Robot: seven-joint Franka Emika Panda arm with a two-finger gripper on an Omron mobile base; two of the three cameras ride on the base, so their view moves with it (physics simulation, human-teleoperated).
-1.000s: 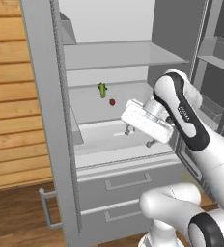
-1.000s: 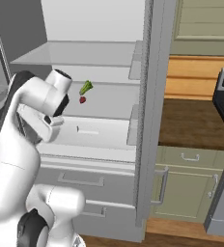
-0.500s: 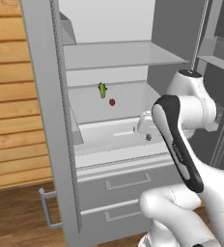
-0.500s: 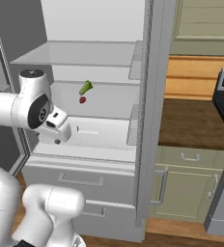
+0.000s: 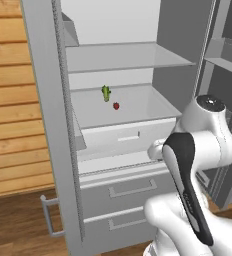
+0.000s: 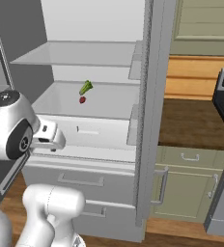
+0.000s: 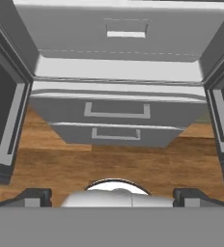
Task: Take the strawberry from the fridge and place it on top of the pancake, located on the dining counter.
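Jaws (image 7: pixel 112 195) are spread wide with nothing between them, pointing down at the fridge's (image 5: pixel 43 125) two lower drawers (image 7: pixel 116 118) and the wooden floor (image 7: pixel 133 166). Going left to right on the fridge shelf (image 5: pixel 138 107): a small green item (image 5: pixel 106 93), then the strawberry (image 5: pixel 116 106) just beside it. That puts the berry well above and behind the jaws, nowhere near them.
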